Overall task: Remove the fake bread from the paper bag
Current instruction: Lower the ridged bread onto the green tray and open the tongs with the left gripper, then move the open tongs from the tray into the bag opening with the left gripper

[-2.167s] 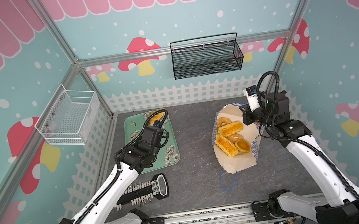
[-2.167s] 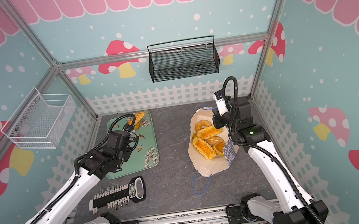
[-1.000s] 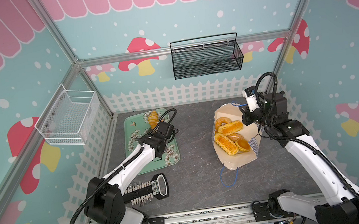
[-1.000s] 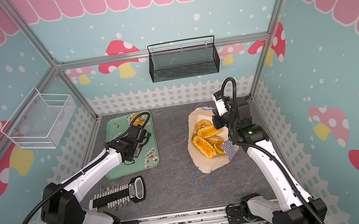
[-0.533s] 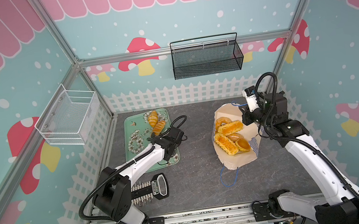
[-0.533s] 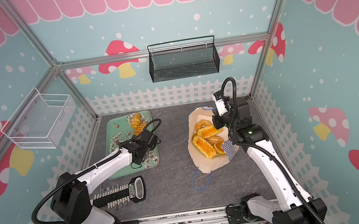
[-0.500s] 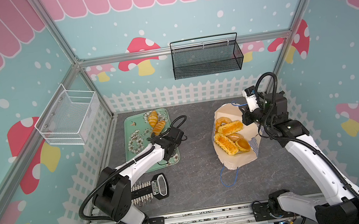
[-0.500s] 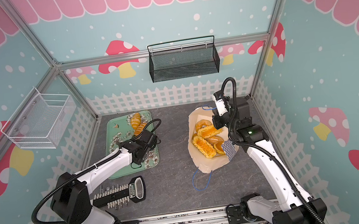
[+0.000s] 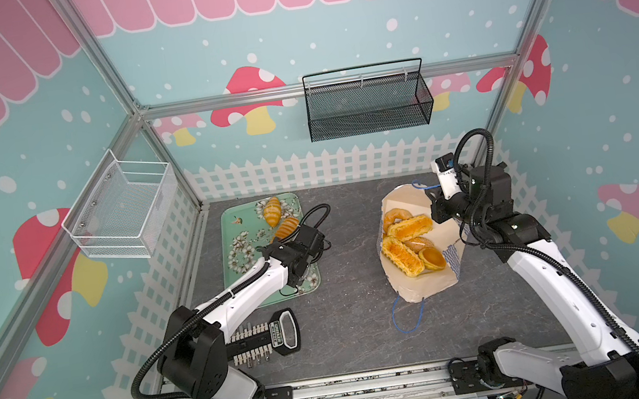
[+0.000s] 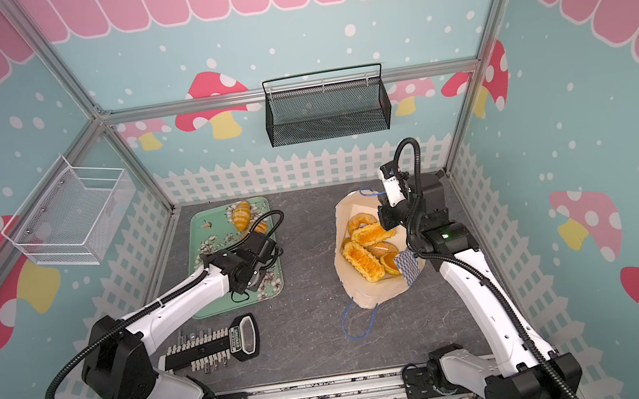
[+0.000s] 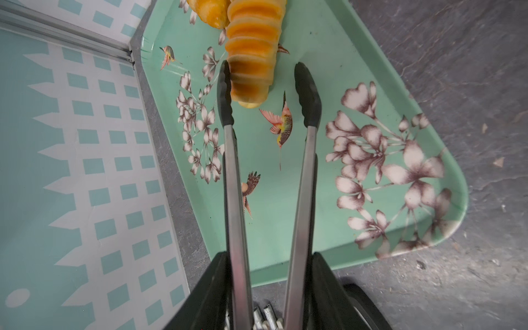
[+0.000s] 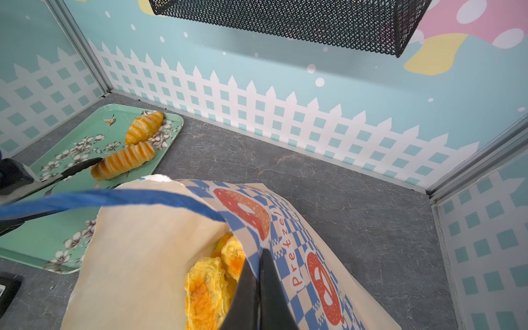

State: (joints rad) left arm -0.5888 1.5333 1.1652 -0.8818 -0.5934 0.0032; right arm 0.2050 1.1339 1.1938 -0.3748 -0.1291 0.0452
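Note:
The cream paper bag lies open on the right of the table, with several pieces of fake bread inside. My right gripper is shut on the bag's checkered rim. A croissant and a ribbed loaf lie on the green floral tray. My left gripper has metal tongs for fingers. The tong tips stand apart, one against the loaf's end.
A black socket holder lies near the front left. The black wire basket hangs on the back wall and a white wire basket on the left wall. The bag's blue cord handle trails on the table.
The ribbed loaf now lies on the tray beside the croissant. The tongs have spread apart and the left arm has drawn back toward the tray's near side. The right arm has not moved.

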